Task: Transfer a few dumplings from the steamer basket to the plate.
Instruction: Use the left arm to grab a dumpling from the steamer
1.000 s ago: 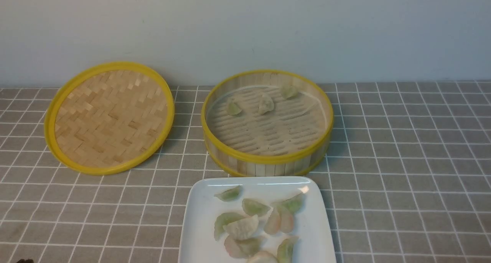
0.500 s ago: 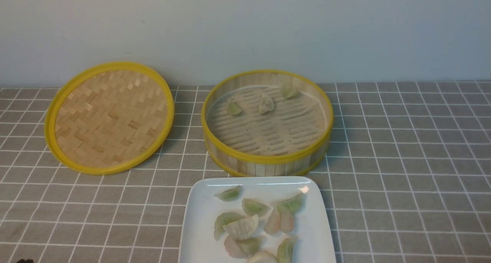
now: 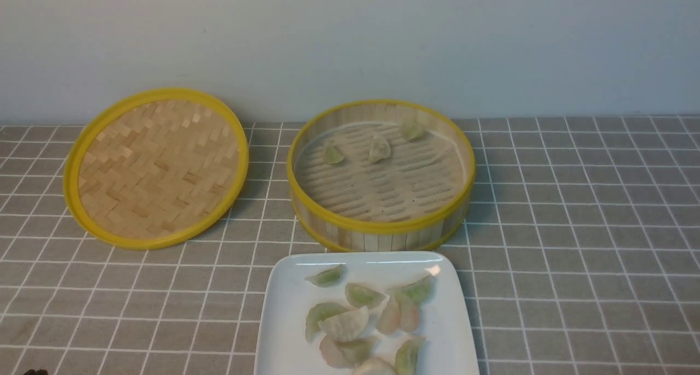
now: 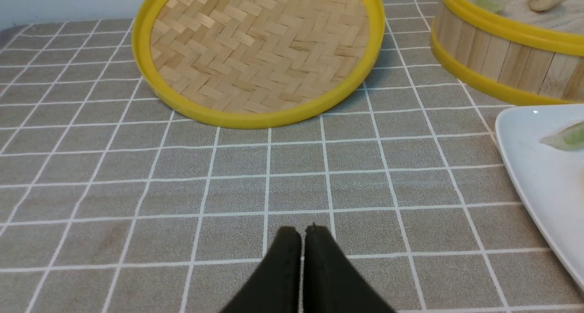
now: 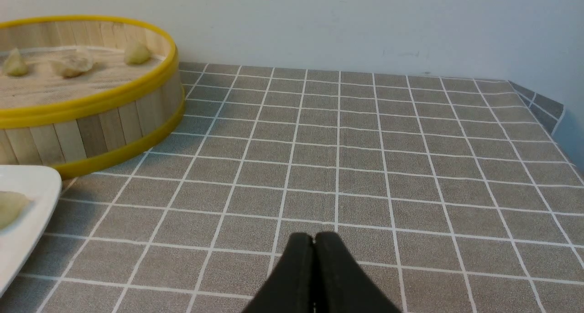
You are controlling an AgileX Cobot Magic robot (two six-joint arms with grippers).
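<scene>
The steamer basket stands at the table's middle, with three dumplings on the far part of its slatted floor. Just in front of it lies the white plate, carrying several dumplings in pale green, whitish and pinkish skins. My left gripper is shut and empty over bare tablecloth, near the table's front left, apart from the plate. My right gripper is shut and empty over the cloth to the right of the basket. Only the tip of my left gripper shows in the front view.
The flat woven lid with a yellow rim leans against the back wall left of the basket. A grey checked tablecloth covers the table. The table's right edge shows in the right wrist view.
</scene>
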